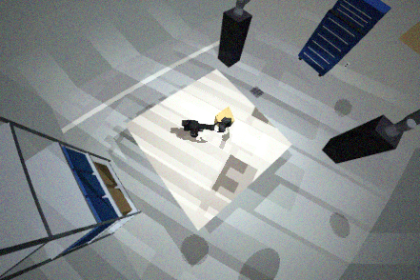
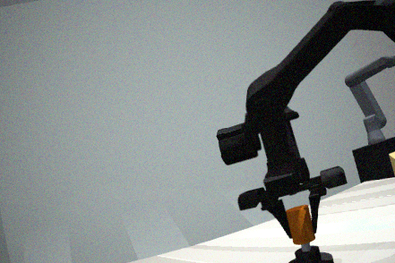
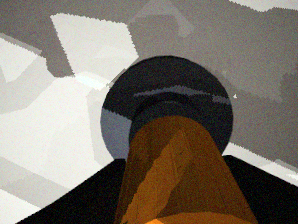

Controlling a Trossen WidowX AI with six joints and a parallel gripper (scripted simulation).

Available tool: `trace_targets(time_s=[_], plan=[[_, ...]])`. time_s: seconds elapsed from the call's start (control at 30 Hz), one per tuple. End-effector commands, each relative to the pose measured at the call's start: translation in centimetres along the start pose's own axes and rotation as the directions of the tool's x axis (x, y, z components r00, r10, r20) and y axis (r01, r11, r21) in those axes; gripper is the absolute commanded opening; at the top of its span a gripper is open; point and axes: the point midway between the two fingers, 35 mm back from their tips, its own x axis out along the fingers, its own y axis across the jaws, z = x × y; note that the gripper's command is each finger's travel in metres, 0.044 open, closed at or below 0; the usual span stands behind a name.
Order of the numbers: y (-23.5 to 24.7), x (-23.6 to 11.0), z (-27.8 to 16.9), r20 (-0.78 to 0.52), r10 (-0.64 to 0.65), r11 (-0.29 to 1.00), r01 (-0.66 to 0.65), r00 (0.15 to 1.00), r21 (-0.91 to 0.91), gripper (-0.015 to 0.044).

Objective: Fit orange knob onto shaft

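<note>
Above the round pedestal (image 2: 311, 257) my jaws pinch the orange knob (image 2: 300, 224), which looks upright, with silver shaft (image 2: 305, 247) showing beneath it. If the flats disagree, I judge that pushing jams it or twists it in the grip.

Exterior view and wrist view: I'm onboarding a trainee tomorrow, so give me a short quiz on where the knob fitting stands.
1. True or false: the gripper is shut on the orange cylindrical knob.
2. In the exterior view, the knob is: A) lying on the table, B) seated flush on the dark round pedestal, C) above the pedestal with a stub of the silver shaft showing beneath it.
3. In the wrist view, what dark round thing lies beyond the knob?

Key: 1 true. 2 C. 3 the pedestal.
</note>
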Motion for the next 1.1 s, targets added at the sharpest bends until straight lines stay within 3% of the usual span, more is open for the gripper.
trace_targets(time_s=[0.0, 0.2, 0.4, 1.07], plan=[[-0.08, -0.2, 0.07, 0.001, -0.002, 1.0, 0.002, 1.0, 0.002, 0.0], [-0.13, -0.51, 0.17, 0.001, -0.002, 1.0, 0.002, 1.0, -0.025, 0.0], [-0.4, -0.54, 0.2, 0.001, -0.002, 0.979, 0.002, 1.0, -0.206, 0.0], [-0.26, -0.4, 0.18, 0.001, -0.002, 0.979, 0.002, 1.0, -0.206, 0.0]])
